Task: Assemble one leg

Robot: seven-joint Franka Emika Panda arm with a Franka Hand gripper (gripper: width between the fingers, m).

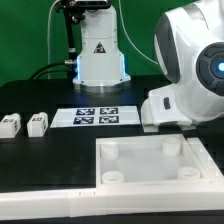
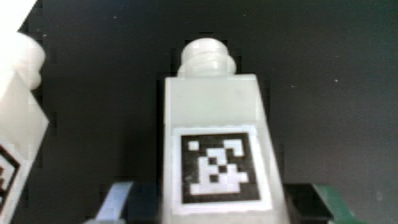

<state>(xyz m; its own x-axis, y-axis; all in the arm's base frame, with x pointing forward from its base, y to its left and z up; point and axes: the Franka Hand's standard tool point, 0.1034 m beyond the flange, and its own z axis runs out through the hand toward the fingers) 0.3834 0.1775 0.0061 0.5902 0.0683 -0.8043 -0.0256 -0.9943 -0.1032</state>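
In the wrist view a white leg (image 2: 217,120) lies on the black table, its rounded peg end pointing away and its black-and-white tag (image 2: 221,160) facing up. My gripper (image 2: 222,205) is closed on the leg's near end. A second leg (image 2: 18,90) lies beside it. In the exterior view two more legs (image 1: 10,124) (image 1: 37,123) lie at the left. The gripper itself is hidden there behind the arm (image 1: 185,70).
The large white square top (image 1: 150,165) with corner holes lies at the front of the exterior view. The marker board (image 1: 97,115) lies at the middle. The robot base (image 1: 98,55) stands behind it.
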